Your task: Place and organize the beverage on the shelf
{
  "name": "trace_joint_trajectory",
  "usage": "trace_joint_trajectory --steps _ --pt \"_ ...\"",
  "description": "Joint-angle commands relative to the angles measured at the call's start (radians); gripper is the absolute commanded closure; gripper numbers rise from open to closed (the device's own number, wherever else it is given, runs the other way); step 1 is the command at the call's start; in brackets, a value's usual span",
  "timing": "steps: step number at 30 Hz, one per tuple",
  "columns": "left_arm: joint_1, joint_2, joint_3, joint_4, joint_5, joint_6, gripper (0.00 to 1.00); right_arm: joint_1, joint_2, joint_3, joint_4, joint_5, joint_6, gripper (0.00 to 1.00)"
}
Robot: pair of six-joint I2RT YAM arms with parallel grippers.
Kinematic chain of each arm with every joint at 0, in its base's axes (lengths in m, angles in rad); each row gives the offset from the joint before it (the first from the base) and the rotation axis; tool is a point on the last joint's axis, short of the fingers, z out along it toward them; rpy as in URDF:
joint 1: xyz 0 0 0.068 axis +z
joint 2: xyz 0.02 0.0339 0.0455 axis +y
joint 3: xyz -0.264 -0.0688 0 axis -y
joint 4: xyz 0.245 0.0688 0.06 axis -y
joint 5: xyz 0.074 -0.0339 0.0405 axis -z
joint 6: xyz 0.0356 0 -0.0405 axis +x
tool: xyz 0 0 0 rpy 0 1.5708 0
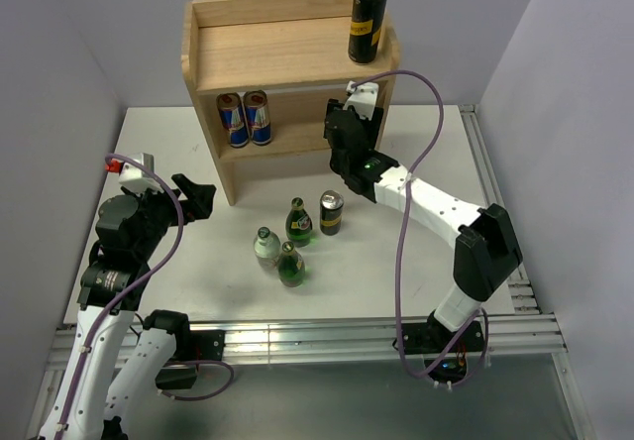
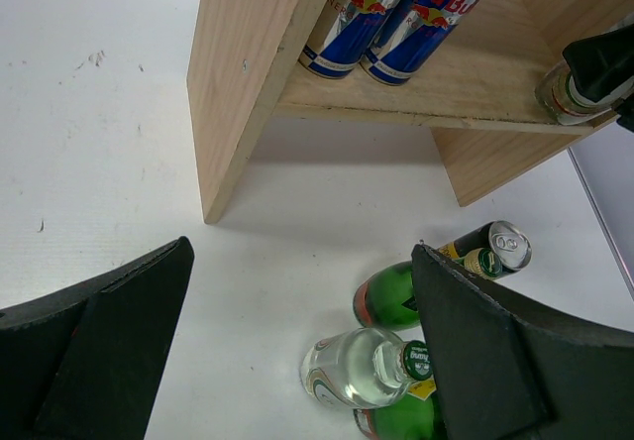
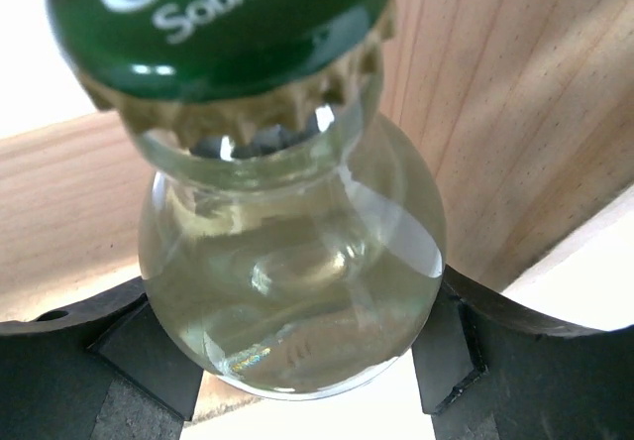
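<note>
The light wood shelf [image 1: 248, 54] stands at the back of the table. A black and yellow can [image 1: 368, 21] stands on its top board at the right. Two blue Red Bull cans [image 1: 245, 118] stand on the lower tier at the left. My right gripper [image 1: 349, 133] reaches into the lower tier's right end. It is shut on a clear soda-water bottle [image 3: 287, 262] with a green cap, just below the neck. My left gripper [image 1: 196, 198] hangs open left of the shelf, above bare table, holding nothing.
In front of the shelf stand a green bottle [image 1: 299, 222], a black can [image 1: 331, 212], a clear bottle [image 1: 265, 247] and another green bottle [image 1: 291, 265]. The left wrist view shows the clear bottle [image 2: 362, 366] by my right finger [image 2: 495, 361].
</note>
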Motion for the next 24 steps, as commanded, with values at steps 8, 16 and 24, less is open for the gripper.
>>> trace_joint_trajectory --steps 8,16,24 --pt "0.004 -0.004 0.006 0.036 0.022 0.021 0.01 -0.018 0.027 0.009 0.217 0.098 0.042 1.00" --pt "0.004 -0.009 0.006 0.034 0.017 0.021 0.01 -0.018 0.045 0.021 0.160 0.086 0.065 0.73" --pt "0.004 -0.012 0.006 0.033 0.014 0.018 0.01 -0.016 0.035 -0.005 0.139 0.073 0.083 0.17"
